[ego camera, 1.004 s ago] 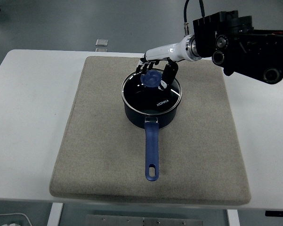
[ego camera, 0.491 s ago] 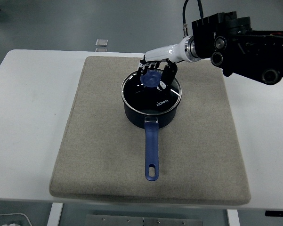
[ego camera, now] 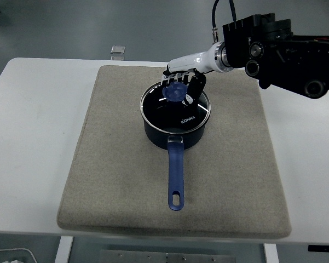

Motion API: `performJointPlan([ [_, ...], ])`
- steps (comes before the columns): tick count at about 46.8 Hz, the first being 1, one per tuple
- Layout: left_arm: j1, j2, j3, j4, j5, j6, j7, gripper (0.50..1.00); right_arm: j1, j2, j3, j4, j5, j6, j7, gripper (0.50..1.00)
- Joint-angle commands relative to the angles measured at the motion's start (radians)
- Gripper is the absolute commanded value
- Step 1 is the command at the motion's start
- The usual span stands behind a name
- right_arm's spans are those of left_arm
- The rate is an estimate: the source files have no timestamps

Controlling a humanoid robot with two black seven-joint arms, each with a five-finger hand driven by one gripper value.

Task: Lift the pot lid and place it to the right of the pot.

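The right hand (ego camera: 182, 82) had its fingers (ego camera: 192, 89) curled around the blue knob (ego camera: 175, 91) of the rigid, probably breakable glass lid (ego camera: 175, 108), its natural hold.

White table (ego camera: 33, 164), rounded corners. 1 beige mat (ego camera: 115, 181) lies flat on it, covering most of middle.
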Motion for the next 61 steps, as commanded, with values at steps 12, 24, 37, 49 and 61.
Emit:
performJointPlan([
  [12,0.0,0.0,0.0,0.0,0.0,0.0,0.001,1.0,0.008,0.0,0.0,-0.001,0.0,0.002,0.0,0.586],
  [24,0.0,0.0,0.0,0.0,0.0,0.0,0.0,1.0,0.026,0.0,0.002,-0.001,0.002,0.008,0.0,0.545],
  [37,0.0,0.0,0.0,0.0,-0.002,0.0,0.001,1.0,0.055,-0.021,0.003,-0.001,0.014,0.035,0.0,0.537],
  [49,0.0,0.0,0.0,0.0,0.0,0.0,0.0,1.0,0.084,-0.077,0.003,-0.001,0.021,0.097,0.001,0.5],
  [61,0.0,0.0,0.0,0.0,0.0,0.0,0.0,1.0,0.083,-0.132,-0.003,-0.016,0.023,0.098,-0.003,0.5],
])
